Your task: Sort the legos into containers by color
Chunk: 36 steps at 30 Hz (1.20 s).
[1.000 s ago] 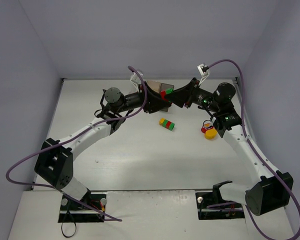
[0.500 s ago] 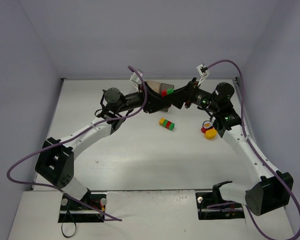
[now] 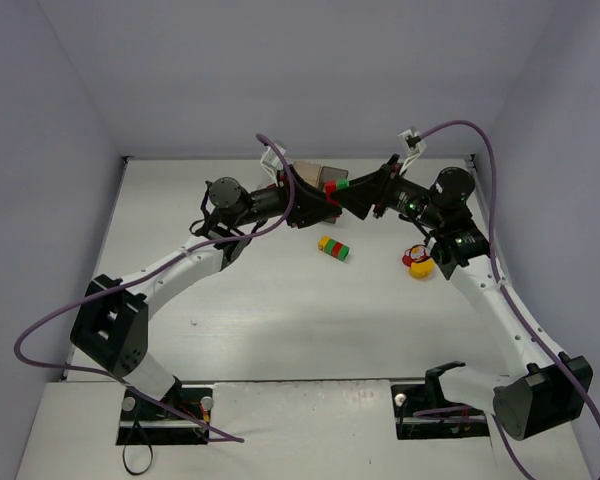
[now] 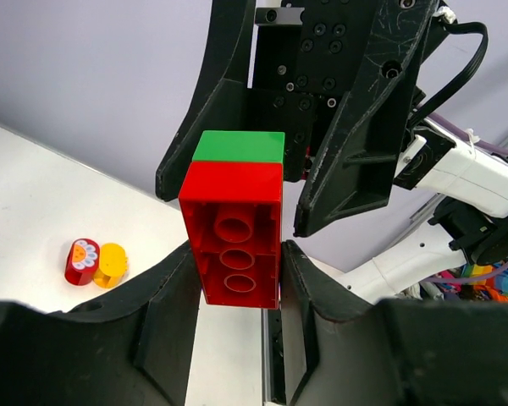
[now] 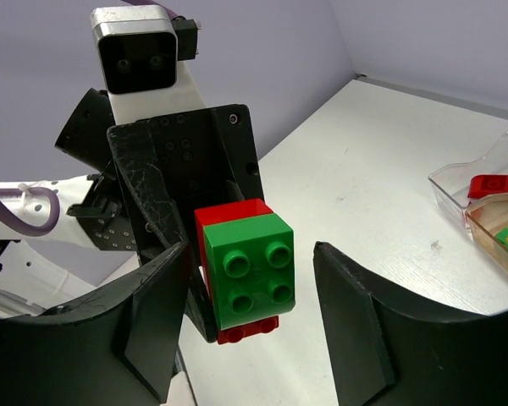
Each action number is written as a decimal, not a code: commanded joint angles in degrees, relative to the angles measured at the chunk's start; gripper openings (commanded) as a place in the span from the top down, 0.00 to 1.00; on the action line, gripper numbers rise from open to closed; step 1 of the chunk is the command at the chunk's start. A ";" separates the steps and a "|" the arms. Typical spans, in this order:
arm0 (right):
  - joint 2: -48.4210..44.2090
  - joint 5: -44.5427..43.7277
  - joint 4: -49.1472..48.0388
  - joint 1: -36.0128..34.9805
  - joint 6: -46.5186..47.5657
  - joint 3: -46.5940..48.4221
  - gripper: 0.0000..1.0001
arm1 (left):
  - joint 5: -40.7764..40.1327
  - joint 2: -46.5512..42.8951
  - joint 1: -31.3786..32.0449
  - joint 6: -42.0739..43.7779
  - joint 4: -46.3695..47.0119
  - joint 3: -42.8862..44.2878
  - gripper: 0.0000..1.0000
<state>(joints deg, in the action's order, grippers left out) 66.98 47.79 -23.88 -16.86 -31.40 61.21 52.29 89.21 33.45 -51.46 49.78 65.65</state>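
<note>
Grip first: my left fingers point(image 4: 165, 313) clamp the red lego point(image 4: 235, 245) by its long sides; the green lego point(image 5: 252, 271) capping it sits dead ahead between my right fingers point(image 5: 356, 313) (spread wide, not touching).

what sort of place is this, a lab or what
Probably a robotics lab cell: a white table boxed in by plain walls, two cabled robot arms bolted at its edge, toy bricks to sort.

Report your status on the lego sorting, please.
Left gripper shut on red-green stack. Right gripper open, straddling its green brick. Nothing in the way.
</note>
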 commanded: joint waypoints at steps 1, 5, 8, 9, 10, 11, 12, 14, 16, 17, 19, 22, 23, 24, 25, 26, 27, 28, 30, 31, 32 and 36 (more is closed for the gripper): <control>-1.86 0.90 -3.54 0.25 1.25 2.86 0.43 | 0.35 -1.41 -0.32 -0.48 6.12 1.06 1.00; -1.94 1.16 -3.37 0.25 1.43 2.77 0.42 | 0.70 -1.14 -0.32 -1.36 7.35 1.06 1.00; -2.03 1.16 -3.19 0.25 1.60 2.60 0.46 | 1.06 -1.41 -0.32 -1.36 7.61 1.06 1.00; -2.03 1.16 -3.19 0.25 1.60 2.51 0.48 | 1.23 -1.49 -0.32 -1.36 7.61 1.06 1.00; -1.86 1.25 -3.28 0.25 1.69 2.51 0.50 | 1.32 -1.58 -0.32 -1.45 7.61 0.89 1.00; -1.85 1.43 -3.28 0.34 1.69 2.60 0.55 | 1.32 -1.76 -0.32 -1.45 7.70 0.80 1.00; -1.85 1.52 -3.28 0.34 1.69 2.60 0.56 | 1.58 -1.76 -0.32 -1.45 7.79 0.80 1.00; -1.94 1.60 -3.19 0.34 1.78 2.69 0.57 | 1.93 -2.02 -0.41 -1.45 7.88 0.45 1.00; -2.47 1.60 -3.11 0.51 2.04 2.60 0.52 | 2.02 -2.11 -0.84 -1.80 8.14 -0.34 1.00; -2.56 1.60 -3.10 0.51 2.04 2.60 0.52 | 2.02 -2.11 -0.84 -1.80 8.14 -0.34 1.00; -2.91 1.61 -2.58 0.87 2.39 2.60 0.48 | 2.11 -2.11 -1.19 -1.98 8.58 -0.78 1.00; -3.17 1.60 -2.32 0.87 2.66 2.60 0.47 | 2.02 -2.11 -1.46 -2.15 8.76 -1.05 1.00; -3.08 1.60 -2.14 0.95 2.74 2.69 0.48 | 2.11 -2.20 -1.55 -2.33 9.19 -1.05 1.00; -3.00 1.60 -2.14 0.95 2.83 2.60 0.50 | 2.20 -2.20 -1.55 -2.59 9.37 -1.05 1.00; -3.00 1.78 -2.05 1.04 2.83 2.69 0.51 | 2.29 -2.11 -1.55 -2.68 9.55 -0.96 1.00; -2.82 1.87 -2.05 1.04 2.83 2.69 0.53 | 2.37 -2.11 -1.55 -2.77 9.90 -0.96 1.00; -2.73 1.87 -2.05 1.04 2.75 2.77 0.55 | 2.38 -2.11 -1.55 -2.94 9.99 -0.87 1.00; -2.65 2.04 -1.96 1.04 2.75 2.60 0.57 | 2.46 -2.02 -1.55 -3.03 10.07 -0.96 1.00; -2.29 2.39 -1.96 1.04 2.92 2.60 0.60 | 2.64 -2.02 -1.55 -3.73 10.95 -0.96 1.00; -2.21 2.57 -2.05 1.04 2.92 2.60 0.61 | 2.81 -1.93 -1.55 -3.99 11.65 -0.87 1.00; -2.12 2.66 -2.05 1.04 2.75 2.60 0.61 | 2.99 -1.85 -1.55 -4.34 11.92 -0.87 1.00; -1.77 3.53 -2.40 1.04 2.83 2.60 0.64 | 3.78 -1.67 -1.55 -4.79 12.45 -0.96 1.00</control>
<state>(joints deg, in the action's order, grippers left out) 65.56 49.36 -22.09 -16.14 -29.41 61.25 54.41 89.21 32.18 -55.22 54.68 63.83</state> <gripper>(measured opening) 0.374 0.316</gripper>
